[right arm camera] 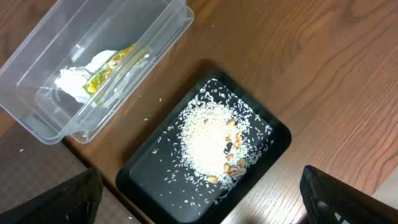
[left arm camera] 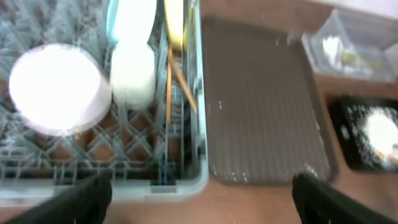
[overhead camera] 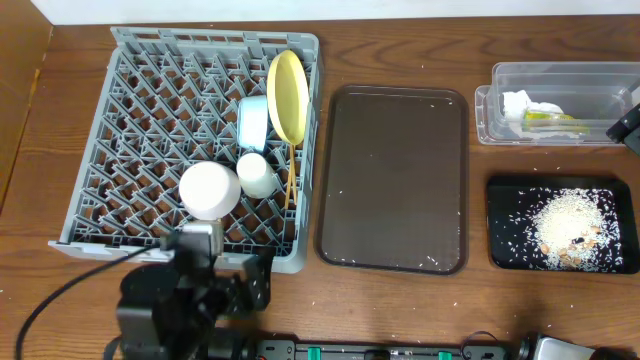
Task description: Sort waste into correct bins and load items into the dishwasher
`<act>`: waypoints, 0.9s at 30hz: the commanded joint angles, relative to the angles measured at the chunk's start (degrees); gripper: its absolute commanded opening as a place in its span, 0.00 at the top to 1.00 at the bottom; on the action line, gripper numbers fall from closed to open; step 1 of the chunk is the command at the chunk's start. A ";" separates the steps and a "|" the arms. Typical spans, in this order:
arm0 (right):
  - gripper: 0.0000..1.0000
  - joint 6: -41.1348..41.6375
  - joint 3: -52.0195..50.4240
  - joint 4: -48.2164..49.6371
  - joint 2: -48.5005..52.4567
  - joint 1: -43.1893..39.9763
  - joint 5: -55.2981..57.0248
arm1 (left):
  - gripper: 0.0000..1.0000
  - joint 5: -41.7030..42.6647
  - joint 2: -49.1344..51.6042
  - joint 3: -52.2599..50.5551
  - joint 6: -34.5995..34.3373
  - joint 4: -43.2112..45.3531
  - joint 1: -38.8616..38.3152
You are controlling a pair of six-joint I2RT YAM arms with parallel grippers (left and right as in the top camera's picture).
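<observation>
The grey dishwasher rack (overhead camera: 140,110) holds an upright yellow plate (overhead camera: 286,95), a light blue bowl (overhead camera: 252,122), a cream cup (overhead camera: 257,173), a pale round saucer (overhead camera: 209,190) and wooden chopsticks (overhead camera: 291,178). My left gripper (left arm camera: 202,208) hangs open and empty over the table, just off the rack's front edge (left arm camera: 180,183). Over at the right, my right gripper (right arm camera: 199,205) stands open and empty in front of the black tray (right arm camera: 149,177) of rice crumbs (right arm camera: 208,137). Beside that tray, the clear tub (right arm camera: 155,25) contains the white napkin (right arm camera: 78,79) and the green-and-yellow wrapper (right arm camera: 115,65).
A large dark brown serving tray (overhead camera: 392,180) lies between the rack and the bins, with a few crumbs along its near edge. Stray rice grains dot the wood around the black tray (overhead camera: 500,225). The left arm (overhead camera: 180,310) sits at the table's front edge.
</observation>
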 commanded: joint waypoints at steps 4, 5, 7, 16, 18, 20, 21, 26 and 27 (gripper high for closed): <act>0.01 0.72 -0.17 -0.13 0.04 -0.57 0.79 | 0.06 0.35 -7.08 -16.00 8.50 16.92 -0.17; 0.01 0.72 -0.17 -0.13 0.04 -0.57 0.79 | 0.06 0.33 -8.37 -18.23 8.55 19.37 -0.17; 0.01 0.72 -0.17 -0.13 0.04 -0.57 0.79 | 0.06 0.33 -11.43 -23.10 9.73 24.83 -0.17; 0.01 0.72 -0.17 -0.13 0.04 -0.57 0.79 | 0.06 -3.74 -20.61 -37.11 11.98 42.75 -0.17; 0.01 0.72 -0.17 -0.13 0.04 -0.57 0.79 | 0.06 -5.33 -21.44 -38.69 12.00 45.07 -0.17; 0.01 0.72 -0.17 -0.13 0.04 -0.57 0.79 | 0.06 -6.88 -21.75 -39.89 11.98 46.90 -0.17; 0.01 0.72 -0.17 -0.13 0.04 -0.57 0.79 | 0.06 -7.26 -21.75 -40.33 11.98 47.89 -0.17; 0.01 0.72 -0.17 -0.13 0.04 -0.57 0.79 | 0.06 -9.86 -21.81 -43.19 12.15 53.24 -0.17; 0.01 0.72 -0.17 -0.13 0.04 -0.57 0.79 | 0.06 -9.81 -21.88 -44.70 12.13 55.87 -0.17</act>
